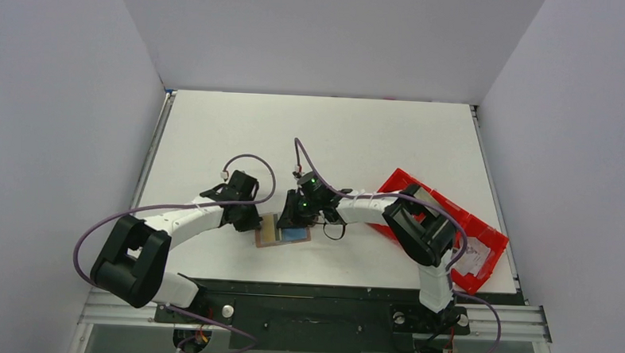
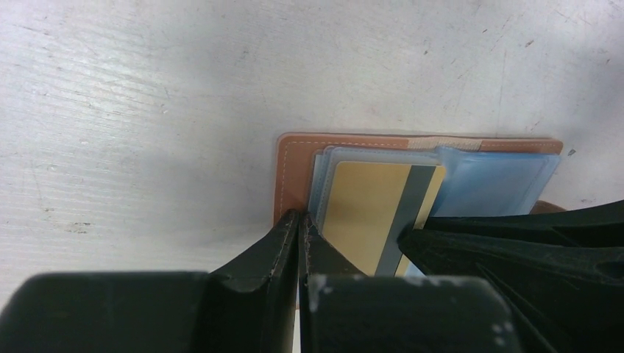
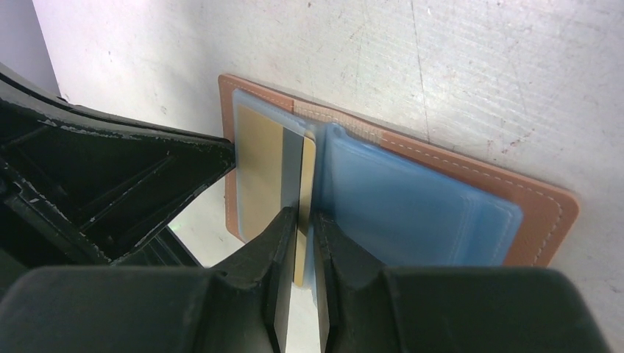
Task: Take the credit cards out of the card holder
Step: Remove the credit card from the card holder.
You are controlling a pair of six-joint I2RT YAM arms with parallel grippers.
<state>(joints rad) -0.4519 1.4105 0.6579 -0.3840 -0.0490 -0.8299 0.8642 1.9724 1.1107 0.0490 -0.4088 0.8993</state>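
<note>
W/ open brown leather card holder (image 1: 281,232), blue sleeves, lying near-centre on white surface (image 1: 335,138), use shut left gripper (image 2: 300,228) on its left brown edge as anchor; right gripper (image 3: 302,220), narrow astride edge of gold credit card (image 3: 257,169) (can't tell if pinching yet), should bite card only, not sleeve, then slide it out flat

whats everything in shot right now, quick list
card holder: one, brown with light blue sleeves, open flat mid-table
gold card: one, gold with dark stripe, in the holder
red tray: one, red, table's right side
white item: one, white, tray's near end, unidentifiable
table: one, white
left gripper: one, black, shut, tips at the holder's brown edge
right gripper: one, black, fingers either side of the gold card's edge
</note>
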